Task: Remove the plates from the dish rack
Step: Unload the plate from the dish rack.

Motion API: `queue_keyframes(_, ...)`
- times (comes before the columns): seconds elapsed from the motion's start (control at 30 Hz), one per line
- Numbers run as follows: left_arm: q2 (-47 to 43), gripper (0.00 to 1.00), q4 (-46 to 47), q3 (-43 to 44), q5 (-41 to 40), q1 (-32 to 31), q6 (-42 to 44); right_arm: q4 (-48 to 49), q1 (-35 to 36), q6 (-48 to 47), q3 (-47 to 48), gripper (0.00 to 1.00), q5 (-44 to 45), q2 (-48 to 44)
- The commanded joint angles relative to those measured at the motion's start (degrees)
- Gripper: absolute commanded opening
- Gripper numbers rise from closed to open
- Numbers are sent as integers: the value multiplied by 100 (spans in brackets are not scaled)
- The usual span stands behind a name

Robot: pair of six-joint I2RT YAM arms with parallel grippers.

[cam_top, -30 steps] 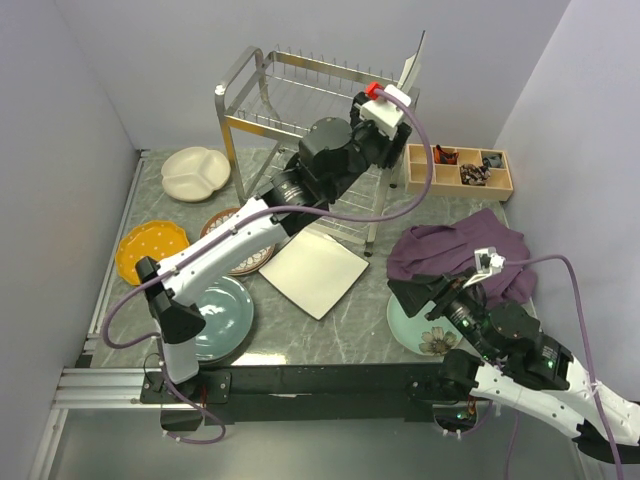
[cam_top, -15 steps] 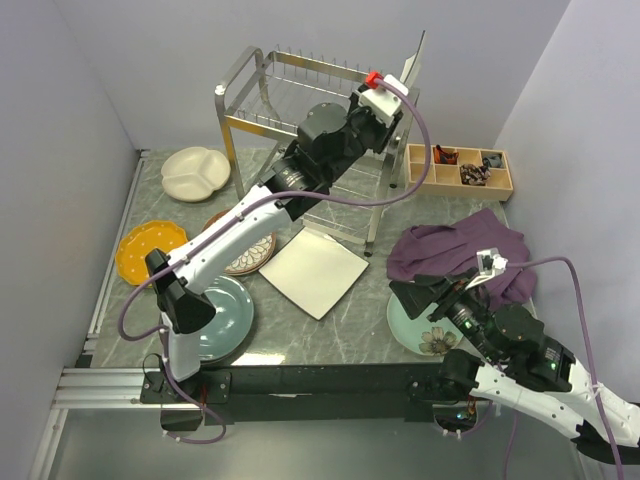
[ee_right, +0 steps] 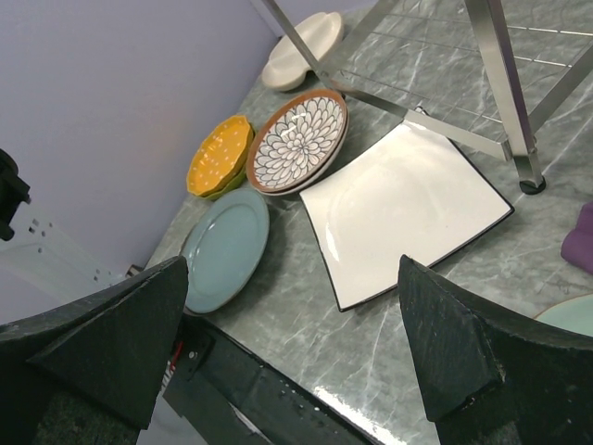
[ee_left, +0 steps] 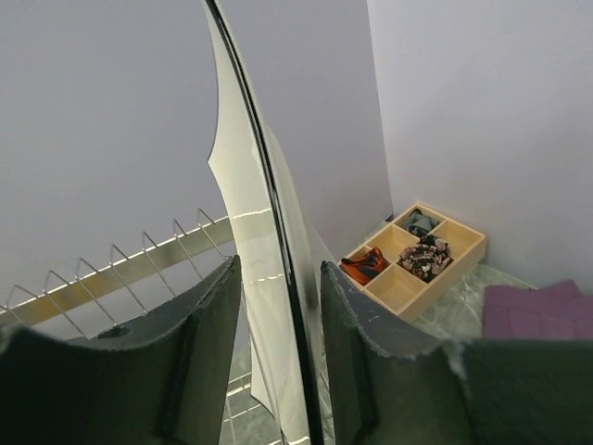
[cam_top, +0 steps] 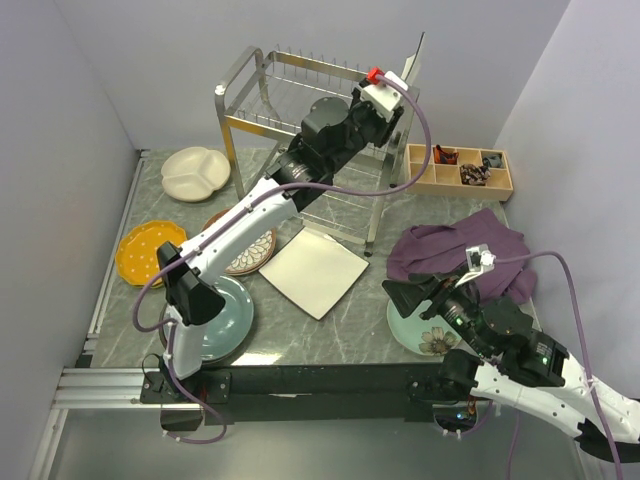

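The dish rack [cam_top: 300,100] stands at the back with one dark-rimmed cream plate [cam_top: 413,62] upright at the right end of its top tier. My left gripper [cam_top: 393,92] reaches up there. In the left wrist view this plate [ee_left: 250,213] runs edge-on between the fingers of that gripper [ee_left: 280,269], which is partly open. Other plates lie on the table: cream divided [cam_top: 196,172], orange-yellow [cam_top: 150,250], brown petal [cam_top: 250,252], grey-blue [cam_top: 222,318], white square [cam_top: 314,270], pale green with flower [cam_top: 425,330]. My right gripper [cam_top: 410,295] hovers open and empty over the green plate's left edge.
A wooden compartment tray [cam_top: 459,170] sits right of the rack, with a purple cloth [cam_top: 460,250] in front of it. Walls close in the table on the left, back and right. The rack's chrome leg [ee_right: 505,93] stands beside the white square plate [ee_right: 408,209].
My left gripper pushed further onto the upright plate and its fingers narrowed around it. The right arm shifted slightly left, still open.
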Motion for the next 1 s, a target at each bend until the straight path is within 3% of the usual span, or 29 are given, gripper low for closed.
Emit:
queue_keyframes(0.0, 184, 48, 250, 360, 134, 38, -57, 248, -12, -129, -34, 100, 8, 55)
queue_keyframes(0.13, 280, 59, 522, 369, 178, 38, -58, 284, -3, -155, -61, 100, 25, 72)
queue_keyframes(0.33, 342, 51, 777, 325, 178, 38, -49, 345, -3, -200, -113, 100, 87, 143)
queue_keyframes(0.47, 412, 54, 848, 342, 178, 30, 65, 398, 5, -217, -122, 100, 69, 187)
queue_keyframes(0.57, 509, 50, 786, 483, 178, 38, 101, 380, -3, -243, -96, 100, 105, 204)
queue_keyframes(0.7, 676, 56, 655, 790, -67, 38, 92, 363, -3, -244, -113, 100, 157, 169)
queue_keyframes(0.83, 615, 48, 663, 730, -94, 56, -118, 328, -12, -200, -131, 100, 157, 99)
queue_keyframes(0.97, 265, 51, 654, 397, -59, 56, -505, 275, -12, -208, -105, 100, 262, 46)
